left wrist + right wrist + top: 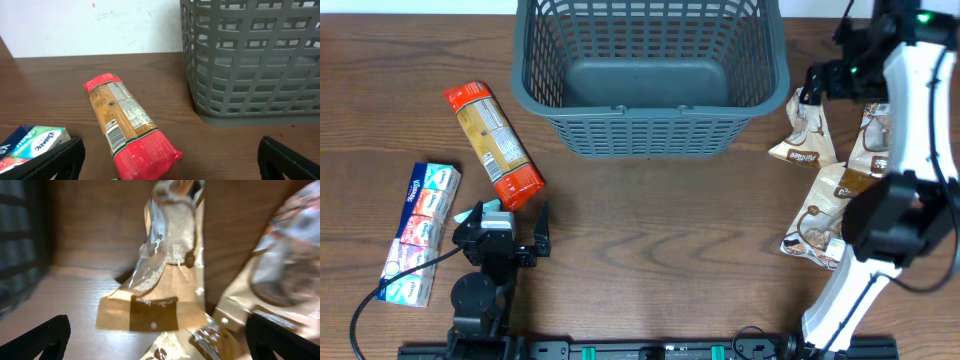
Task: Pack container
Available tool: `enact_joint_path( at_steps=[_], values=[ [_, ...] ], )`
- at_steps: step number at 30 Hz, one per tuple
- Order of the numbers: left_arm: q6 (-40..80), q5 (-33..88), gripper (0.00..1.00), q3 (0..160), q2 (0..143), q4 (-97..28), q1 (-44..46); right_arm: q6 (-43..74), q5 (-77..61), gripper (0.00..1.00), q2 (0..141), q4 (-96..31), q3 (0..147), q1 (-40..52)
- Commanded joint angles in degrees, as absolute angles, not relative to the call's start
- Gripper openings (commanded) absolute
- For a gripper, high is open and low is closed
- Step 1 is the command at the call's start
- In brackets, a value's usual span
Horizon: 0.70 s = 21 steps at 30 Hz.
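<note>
I see the right gripper (160, 337) blurred, spread above a tan pouch (160, 295) right of the container (650, 130). The left gripper (506, 224) is spread too, fingertips in full view, near the red packet (127, 125).

We look down on a brown wood-grain table (660, 240), its grain running side to side. In the left wrist view a plain white wall (60, 30) rises just behind the table's far edge, bearing a small red mark (93, 5) and faint smudges (112, 15). The light is even, the shadows soft.
</note>
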State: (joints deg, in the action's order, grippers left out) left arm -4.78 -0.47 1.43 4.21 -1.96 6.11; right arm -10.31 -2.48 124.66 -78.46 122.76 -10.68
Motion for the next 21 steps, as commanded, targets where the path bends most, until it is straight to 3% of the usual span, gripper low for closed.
enact_joint_path(
  at_steps=[1, 18, 21],
  values=[
    [-5.48, -2.39, 0.99, 0.27, 4.36, -4.03, 6.31, -9.23, -1.87, 0.99, 129.86, -78.13, 121.71, -10.85],
    [-5.3, -2.39, 0.99, 0.27, 4.36, -4.03, 6.31, -9.26, -1.72, 0.99, 142.67, -73.43, 121.67, -10.85],
    [-5.3, -2.39, 0.99, 0.27, 4.36, -4.03, 6.31, -9.28, -1.72, 0.82, 142.74, -72.75, 121.64, -10.85]
  ],
)
